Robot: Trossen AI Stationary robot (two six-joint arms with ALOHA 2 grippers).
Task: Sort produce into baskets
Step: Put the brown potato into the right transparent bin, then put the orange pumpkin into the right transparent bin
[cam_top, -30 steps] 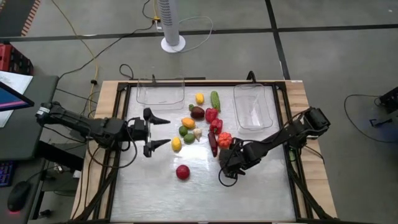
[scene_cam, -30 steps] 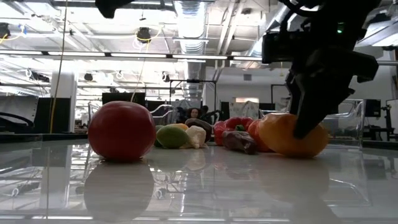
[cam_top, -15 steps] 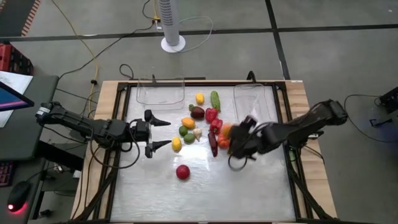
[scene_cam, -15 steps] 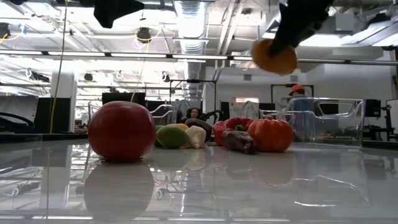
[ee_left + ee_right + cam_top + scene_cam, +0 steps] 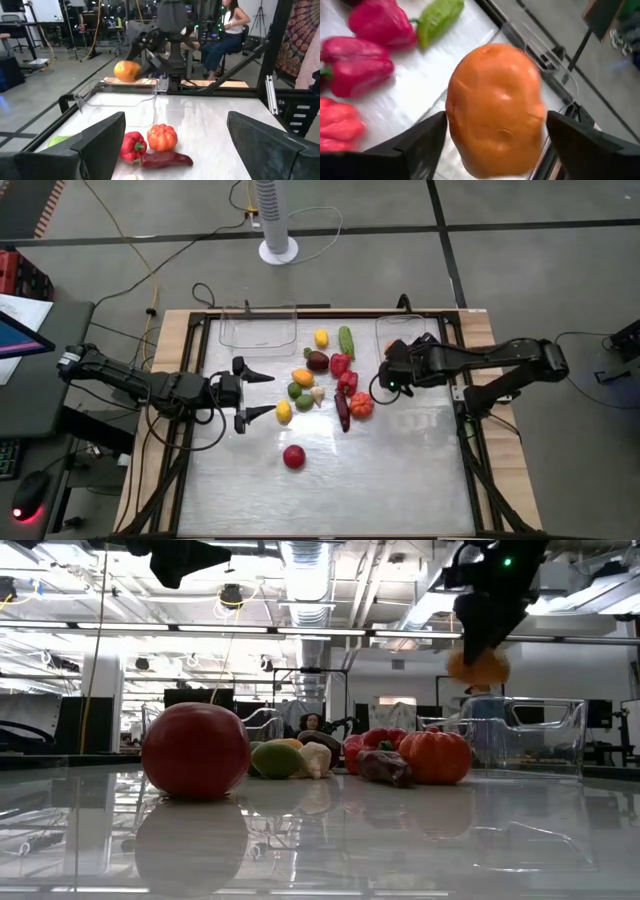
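The right gripper grips a round orange toy fruit above the right clear plastic bin's left wall; the left gripper waits wide open at left.

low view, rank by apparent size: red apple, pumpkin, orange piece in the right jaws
1. red apple, largest, though it sits nearest the camera, so that inflates it.
2. pumpkin.
3. orange piece, held aloft by the right gripper, smallest, but farther off; true order versus the pumpkin is unsure.

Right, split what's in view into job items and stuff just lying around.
Job: orange fruit held in the right gripper; loose produce pile; red apple; two clear baskets; open left gripper.

Lying about: standing fan; floor cables.
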